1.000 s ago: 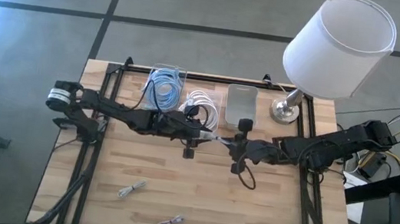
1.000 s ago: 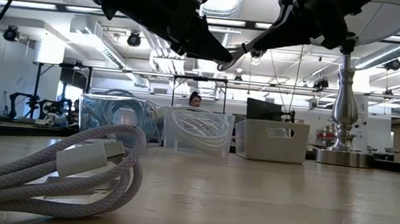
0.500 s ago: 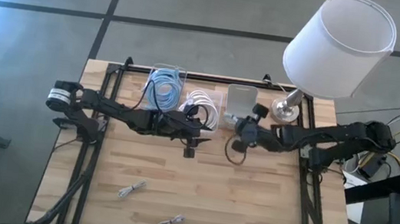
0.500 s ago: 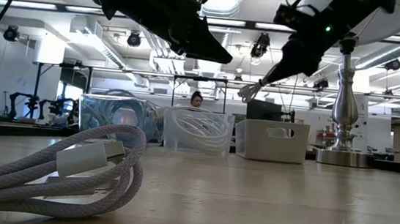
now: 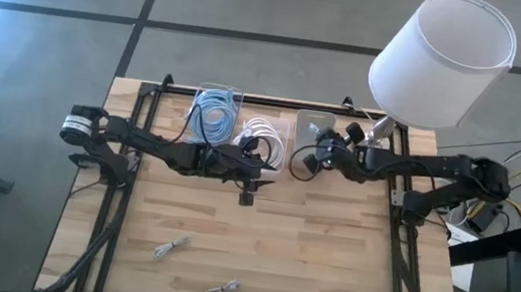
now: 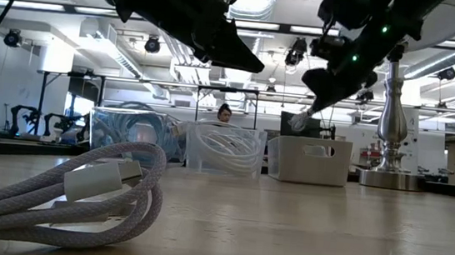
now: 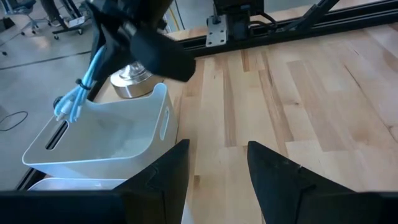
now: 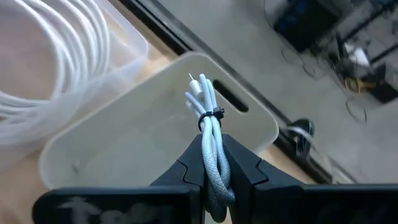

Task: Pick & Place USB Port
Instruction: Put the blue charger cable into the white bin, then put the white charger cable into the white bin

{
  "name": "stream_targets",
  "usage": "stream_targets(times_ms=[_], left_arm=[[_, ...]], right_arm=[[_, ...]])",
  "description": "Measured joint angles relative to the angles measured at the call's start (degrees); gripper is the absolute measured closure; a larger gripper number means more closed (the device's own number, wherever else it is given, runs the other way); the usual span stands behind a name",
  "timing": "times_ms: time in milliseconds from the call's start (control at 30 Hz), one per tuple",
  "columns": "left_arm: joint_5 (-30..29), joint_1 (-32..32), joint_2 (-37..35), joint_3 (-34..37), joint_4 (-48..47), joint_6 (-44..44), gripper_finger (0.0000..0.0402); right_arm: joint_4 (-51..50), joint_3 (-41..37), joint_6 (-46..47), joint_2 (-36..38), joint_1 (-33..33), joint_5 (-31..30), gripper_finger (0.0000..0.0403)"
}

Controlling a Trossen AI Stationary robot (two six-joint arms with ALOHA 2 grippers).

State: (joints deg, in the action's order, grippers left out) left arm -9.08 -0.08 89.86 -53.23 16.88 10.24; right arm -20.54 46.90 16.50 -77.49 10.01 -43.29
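Note:
My right gripper (image 5: 320, 158) is shut on a pale braided USB cable bundle (image 8: 210, 134) and holds it above the white bin (image 5: 315, 129) at the table's far side. In the left wrist view the bundle (image 7: 79, 93) slants down from the gripper toward the bin (image 7: 106, 140). Its tied end (image 6: 297, 122) is just above the bin's rim (image 6: 310, 142). My left gripper (image 5: 273, 175) hovers open and holds nothing near the table's middle, left of the bin; its fingers (image 7: 163, 177) frame bare wood. My right gripper pinches the folded strands of the bundle (image 8: 213, 163) between its two fingers, a little behind the black tie (image 8: 212, 114). The fingers come from the table's right, slanting down, and lie along the strands. The tied plug end (image 8: 200, 87) sticks out past the fingertips, clear of the bin.
A clear bin of blue cables (image 5: 215, 112) and a clear bin of white cables (image 5: 263, 136) stand left of the white bin. A lamp (image 5: 441, 59) with a metal base (image 5: 371, 146) stands at the far right. Two more bundles (image 5: 172, 246) (image 5: 222, 288) lie near the front edge.
My right gripper has carried the cable bundle from beside my left gripper at the table's middle toward the far edge, ending over the white bin. On the way it rolled and tipped its fingers downward, staying shut on the bundle.

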Motion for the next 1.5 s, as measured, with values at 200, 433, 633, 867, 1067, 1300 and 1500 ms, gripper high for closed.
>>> stream_targets(times_ms=[200, 433, 633, 867, 1067, 1300, 1500], left_arm=[[0.00, -0.01, 0.00, 0.00, -0.04, -0.25, 0.0236], [0.00, 0.00, 0.00, 0.00, -0.07, -0.44, 0.0236], [0.00, 0.00, 0.02, 0.00, -0.07, -0.44, 0.0236], [0.01, -0.02, 0.02, 0.00, -0.45, -0.99, 0.0236], [0.02, 0.00, 0.07, 0.00, -2.07, -1.74, 0.0236], [0.00, 0.00, 0.07, 0.02, -3.06, -1.92, 0.0236], [0.02, -0.02, 0.07, 0.02, -3.39, -1.92, 0.0236]], right_arm=[[0.43, -0.15, 1.50, -5.09, 3.77, 7.46, 0.0374], [1.06, 2.29, 1.88, -10.09, 9.14, 16.44, 0.0374], [1.23, 5.63, 3.24, -14.17, 12.29, 19.22, 0.0374], [1.15, 8.79, 4.47, -20.79, 13.64, 19.58, 0.0374], [-0.72, 11.81, 4.31, -22.49, 13.63, 19.55, 0.0354], [-0.89, 12.72, 3.25, -22.45, 13.63, 19.28, 0.0300], [-4.10, 14.77, 2.76, -22.32, 13.63, 19.26, 0.0268]])
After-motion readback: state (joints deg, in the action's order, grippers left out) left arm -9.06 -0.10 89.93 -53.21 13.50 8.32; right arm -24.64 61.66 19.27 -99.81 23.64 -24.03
